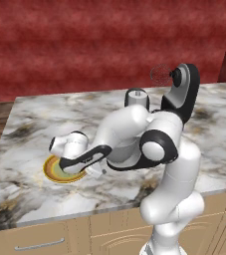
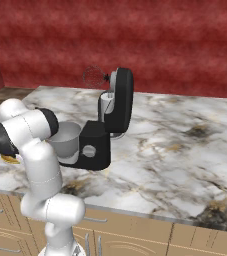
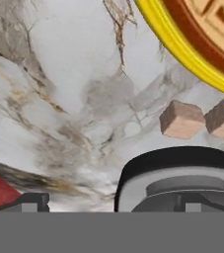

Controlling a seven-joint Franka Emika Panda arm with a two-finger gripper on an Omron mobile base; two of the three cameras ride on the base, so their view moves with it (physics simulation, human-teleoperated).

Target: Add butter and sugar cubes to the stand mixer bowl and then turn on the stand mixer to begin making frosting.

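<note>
Hovering low over the marble counter [image 3: 59, 99], what is the gripper [image 3: 101, 197] doing? (Student)

It is pointing down at the counter with its jaws standing well apart and nothing between them. (Legend)

What is lying closest to it? (Student)

Two small pinkish-tan blocks, judged to be the sugar cubes [image 3: 181, 118], are sitting side by side on bare marble, just beside the yellow rim of the plate [image 3: 182, 47]. They are lying off to one side of the jaws, so the hand is probably lining up for a pick and is not yet centred on them. (Legend)

And farther out? (Student)

The stand mixer [image 2: 96, 145] is standing to the right, well apart from the plate, with its head tipped back and its whisk [image 2: 91, 76] raised. That is leaving the stand mixer bowl [image 2: 65, 139] open from above for loading. (Legend)

How is the arm posing? (Student)

It is folding sharply at the elbow and reaching left and down, toward the near left part of the counter. (Legend)
</note>
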